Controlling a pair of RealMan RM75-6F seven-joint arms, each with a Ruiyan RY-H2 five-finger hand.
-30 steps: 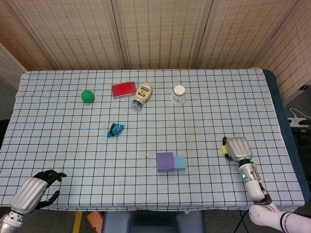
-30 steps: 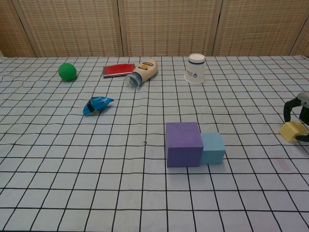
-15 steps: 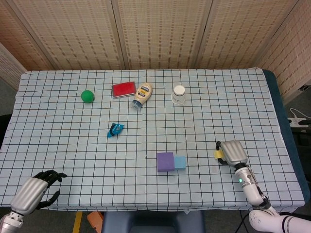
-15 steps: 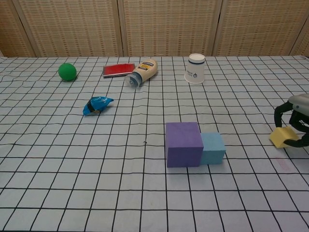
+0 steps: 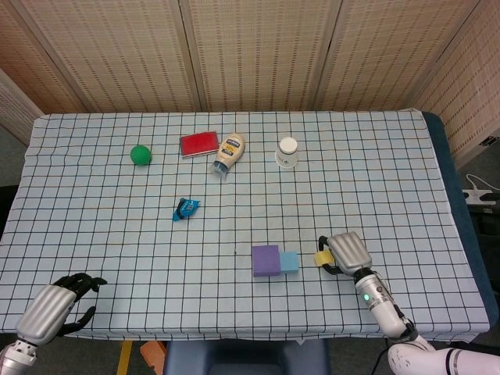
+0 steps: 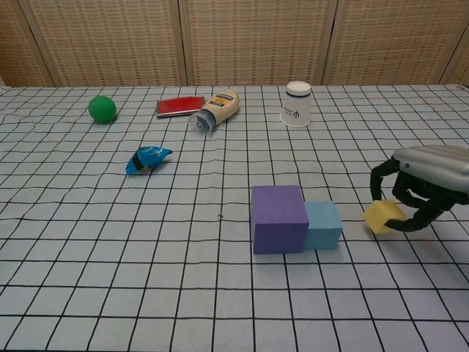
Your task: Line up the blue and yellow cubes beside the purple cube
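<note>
The purple cube [image 5: 266, 260] [image 6: 278, 218] sits near the table's front middle, with the smaller blue cube [image 5: 290, 262] [image 6: 323, 224] touching its right side. My right hand [image 5: 346, 251] [image 6: 423, 181] grips the yellow cube [image 5: 322, 258] [image 6: 383, 216] just above the cloth, a short gap to the right of the blue cube. My left hand [image 5: 56, 306] rests at the table's front left corner, fingers curled in, holding nothing; the chest view does not show it.
Along the back lie a green ball [image 5: 141, 155], a red box [image 5: 199, 144], a mayonnaise bottle [image 5: 229, 153] on its side and an upturned white cup [image 5: 287, 151]. A blue wrapper [image 5: 186, 208] lies left of centre. The checked cloth [image 5: 94, 226] covers the table.
My right hand has carried the yellow cube leftwards from the table's right side to just right of the blue cube. The left hand has not moved.
</note>
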